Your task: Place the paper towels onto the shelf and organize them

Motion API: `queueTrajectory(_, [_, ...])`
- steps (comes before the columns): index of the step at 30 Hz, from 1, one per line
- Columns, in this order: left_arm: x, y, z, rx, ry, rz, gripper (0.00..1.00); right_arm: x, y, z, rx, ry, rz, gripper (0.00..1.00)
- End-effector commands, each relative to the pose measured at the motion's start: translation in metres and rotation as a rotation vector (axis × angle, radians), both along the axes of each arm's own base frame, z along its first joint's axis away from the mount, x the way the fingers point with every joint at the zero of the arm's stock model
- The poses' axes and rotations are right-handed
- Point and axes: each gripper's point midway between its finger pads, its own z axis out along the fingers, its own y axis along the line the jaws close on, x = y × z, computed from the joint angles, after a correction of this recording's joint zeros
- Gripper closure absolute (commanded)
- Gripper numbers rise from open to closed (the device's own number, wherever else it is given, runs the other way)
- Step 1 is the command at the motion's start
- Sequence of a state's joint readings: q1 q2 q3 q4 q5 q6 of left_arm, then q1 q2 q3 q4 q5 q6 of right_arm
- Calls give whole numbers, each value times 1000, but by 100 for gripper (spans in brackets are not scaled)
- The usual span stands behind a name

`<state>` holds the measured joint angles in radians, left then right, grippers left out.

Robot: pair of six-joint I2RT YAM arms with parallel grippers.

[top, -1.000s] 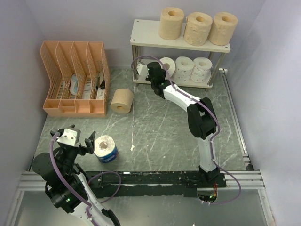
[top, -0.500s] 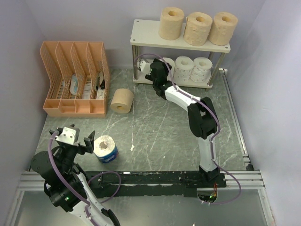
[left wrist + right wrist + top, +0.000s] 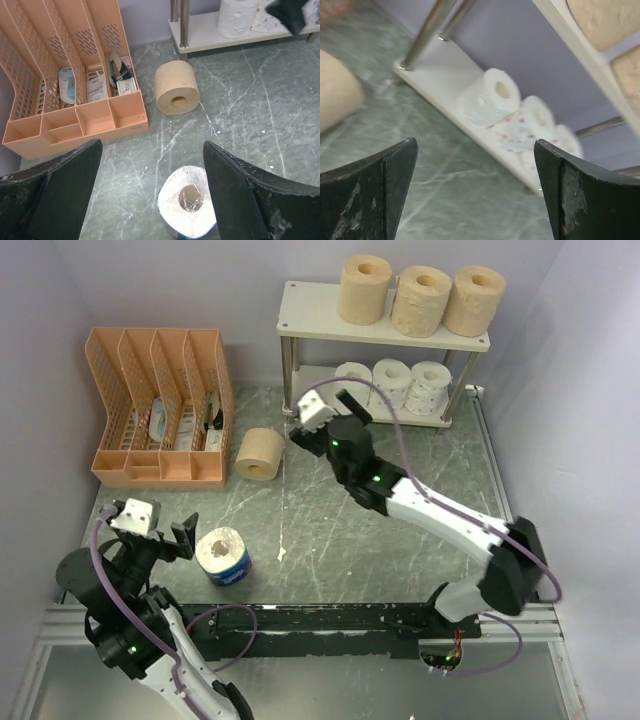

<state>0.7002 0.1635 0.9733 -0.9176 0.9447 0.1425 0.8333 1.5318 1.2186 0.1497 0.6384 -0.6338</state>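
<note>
1. Left gripper (image 3: 151, 147): jaws spread wide, holding nothing. The blue-wrapped roll (image 3: 187, 209) stands upright on the table (image 3: 330, 510). In the left wrist view it sits at 6 o'clock, low between the two fingers and touching neither. In the top view it is just beside the gripper at 4 o'clock.
2. Step, as I read it: hovering open near that roll, not picking it up. Next move: rise and swing away from it, towards the back left.
3. Tan roll (image 3: 260, 453) lies on its side, apart from the blue one at 1 o'clock, core facing near. Probably the next pick.
4. Right gripper (image 3: 475, 145): wide, empty, above the table. The tan roll is at 8 o'clock from it in the top view.
5. Shelf (image 3: 310, 310) at 12 o'clock: three tan rolls on the top tier, three white below. The leftover gap is bottom-left.
</note>
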Motion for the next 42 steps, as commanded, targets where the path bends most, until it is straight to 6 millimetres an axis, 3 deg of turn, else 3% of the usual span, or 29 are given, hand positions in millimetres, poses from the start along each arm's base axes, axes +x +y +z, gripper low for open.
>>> queueTrajectory(1, [11, 11, 4, -37, 42, 19, 6, -52, 12, -60, 389, 331, 140, 0])
queueTrajectory(3, [21, 22, 1, -86, 96, 34, 6, -73, 18, -76, 443, 428, 190, 0])
queueTrajectory(5, [32, 33, -6, -131, 153, 47, 6, -89, 10, -101, 465, 498, 171, 0])
queueTrajectory(7, [39, 38, -11, -160, 192, 42, 6, -92, -3, -104, 570, 477, 98, 0])
queueTrajectory(10, [45, 46, -16, -189, 224, 65, 6, -96, -16, -88, 749, 435, 18, 0])
queueTrajectory(14, [56, 66, -20, -232, 286, 147, 6, -108, -21, -71, 837, 406, 62, 0])
queueTrajectory(16, [71, 81, -22, -291, 382, 174, 6, -116, -22, -60, 840, 404, 105, 0])
queueTrajectory(18, [91, 79, -21, -333, 532, 77, 6, -122, -29, -51, 830, 389, 118, 0])
queueTrajectory(22, [112, 71, -16, -166, 725, -157, 6, -120, -69, -38, 805, 286, -25, 0])
queueTrajectory(24, [121, 83, -34, -21, 782, -106, 6, -119, -95, -36, 766, 251, -151, 0])
queueTrajectory(26, [121, 85, -68, 159, 869, -74, 7, -120, -123, -29, 744, 194, -284, 0])
queueTrajectory(29, [98, 60, -121, 374, 1025, -182, 6, -125, -156, -24, 708, 131, -433, 0])
queueTrajectory(31, [81, 27, -142, 454, 1056, -321, 6, -130, -165, -28, 685, 136, -473, 0])
queueTrajectory(35, [45, -32, -138, 427, 1097, -649, 6, -144, -181, -45, 657, 186, -560, 0])
queueTrajectory(38, [41, -34, -148, 500, 1090, -696, 6, -156, -191, -57, 667, 214, -599, 0])
queueTrajectory(42, [47, -25, -180, 575, 1072, -657, 6, -165, -199, -56, 725, 202, -602, 0])
